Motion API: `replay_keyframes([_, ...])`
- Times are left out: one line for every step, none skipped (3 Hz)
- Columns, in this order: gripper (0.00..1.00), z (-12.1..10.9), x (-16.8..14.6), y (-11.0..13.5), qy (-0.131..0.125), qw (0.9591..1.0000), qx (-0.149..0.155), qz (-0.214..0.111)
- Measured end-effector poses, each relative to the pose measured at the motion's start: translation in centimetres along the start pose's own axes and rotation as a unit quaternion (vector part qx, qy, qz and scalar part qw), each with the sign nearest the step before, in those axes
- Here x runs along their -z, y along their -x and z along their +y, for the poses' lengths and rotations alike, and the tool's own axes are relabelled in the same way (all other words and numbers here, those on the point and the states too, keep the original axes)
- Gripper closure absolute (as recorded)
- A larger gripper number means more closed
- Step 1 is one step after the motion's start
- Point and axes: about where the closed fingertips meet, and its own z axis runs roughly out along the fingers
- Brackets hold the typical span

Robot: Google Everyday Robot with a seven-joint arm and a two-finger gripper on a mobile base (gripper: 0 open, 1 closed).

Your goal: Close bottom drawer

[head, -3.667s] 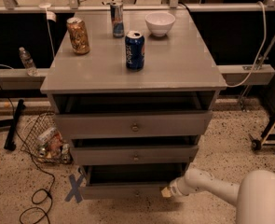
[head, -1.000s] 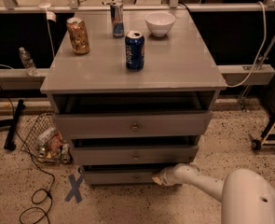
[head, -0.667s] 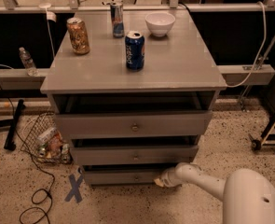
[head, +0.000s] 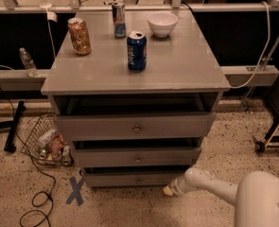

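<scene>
Low at the foot of the grey cabinet (head: 210, 86), the gripper (head: 170, 189) sits close to the floor, at the end of the bottom drawer (head: 129, 179) that lies on the right of the view; whether it is parted or closed I cannot tell, and whether it touches the front or stands just clear of it is equally unclear; the drawer front lies up and to the view's left of the gripper, its long axis running side to side across the view, while its travel runs straight back into the cabinet, away from the camera; my reading is that any further push must go along that line, and from so far off centre it could skew the box; a dark slot shows above the front, under the middle drawer (head: 137, 157), so I judge it nearly home but cannot confirm it is flush; its centre knob (head: 139, 179) is barely discernible; the drawer's box and runners are hidden; the white arm (head: 214, 184) enters from the lower right corner, its base cut off; cans and a bowl (head: 162, 23) stand on the worktop, well away.
</scene>
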Motion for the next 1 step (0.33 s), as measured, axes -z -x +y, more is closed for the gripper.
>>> replay_keyframes([1.0,-0.14,0.98,-1.44,-0.005,0.9997,-0.024,0.003])
